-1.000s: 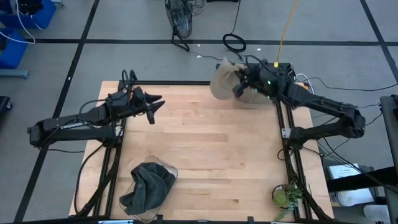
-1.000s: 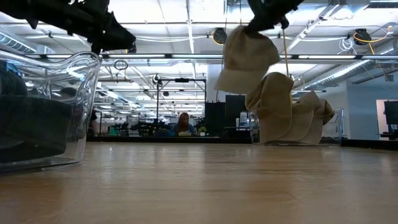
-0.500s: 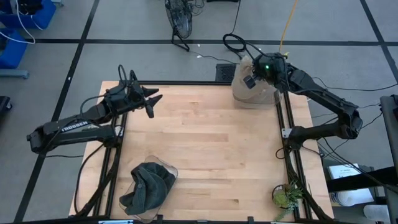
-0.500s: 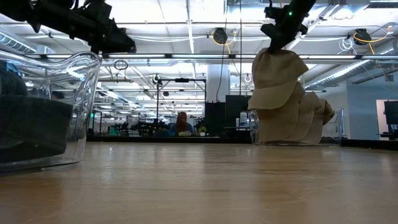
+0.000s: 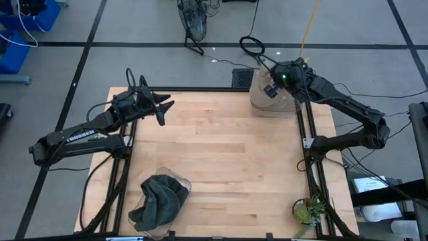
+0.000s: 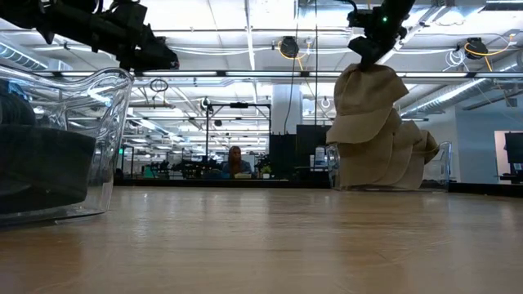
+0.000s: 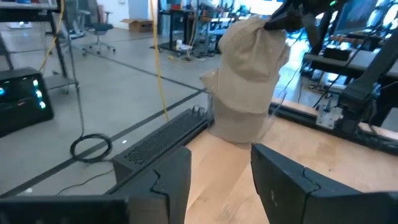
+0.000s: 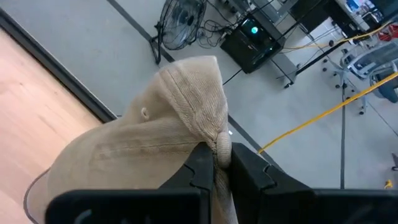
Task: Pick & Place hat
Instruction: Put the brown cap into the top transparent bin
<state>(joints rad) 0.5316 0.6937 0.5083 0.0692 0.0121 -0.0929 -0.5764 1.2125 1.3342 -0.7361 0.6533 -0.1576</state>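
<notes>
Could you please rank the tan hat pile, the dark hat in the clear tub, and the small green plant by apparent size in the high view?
1. Dark hat
2. Tan hat pile, looks close to the dark hat, so unsure
3. Green plant

The right arm reaches from the table's right edge up to the far right corner, its elbow bent out past the side rail. The right gripper [image 5: 272,89] hangs there with its fingers [image 8: 200,163] pinched together on a fold of the tan cap [image 8: 149,149]. The left arm stretches along the table's left side toward the far left, raised above the surface. The left gripper [image 5: 162,109] points inward across the table, jaws parted and empty.
</notes>
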